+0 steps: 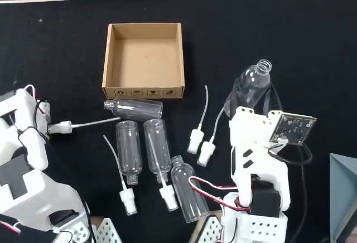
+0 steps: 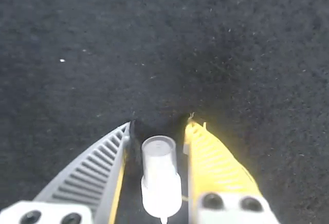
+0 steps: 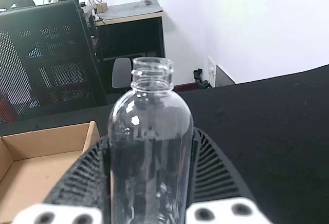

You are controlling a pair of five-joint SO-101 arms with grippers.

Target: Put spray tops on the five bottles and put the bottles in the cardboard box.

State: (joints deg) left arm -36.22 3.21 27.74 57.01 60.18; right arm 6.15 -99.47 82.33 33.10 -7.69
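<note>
My right gripper (image 1: 243, 101) is shut on a clear bottle (image 1: 254, 83), held up with its open mouth toward the far side; in the right wrist view the bottle (image 3: 149, 152) stands between the black fingers (image 3: 82, 175). At the left, my left gripper (image 1: 52, 127) is half open around a white spray top (image 1: 62, 126), whose thin tube points right toward the lying bottles. The left wrist view has that spray top (image 2: 161, 175) between a grey and a yellow finger (image 2: 216, 165) above the black cloth. The open cardboard box (image 1: 109, 59) sits at the back, with nothing inside.
Several capless bottles lie in front of the box: one (image 1: 134, 108) along its front wall, two (image 1: 128, 147) (image 1: 157, 142) side by side, and another (image 1: 187, 192) nearer the arms. Loose spray tops (image 1: 196, 140) (image 1: 207, 151) (image 1: 128, 199) (image 1: 168, 196) lie among them.
</note>
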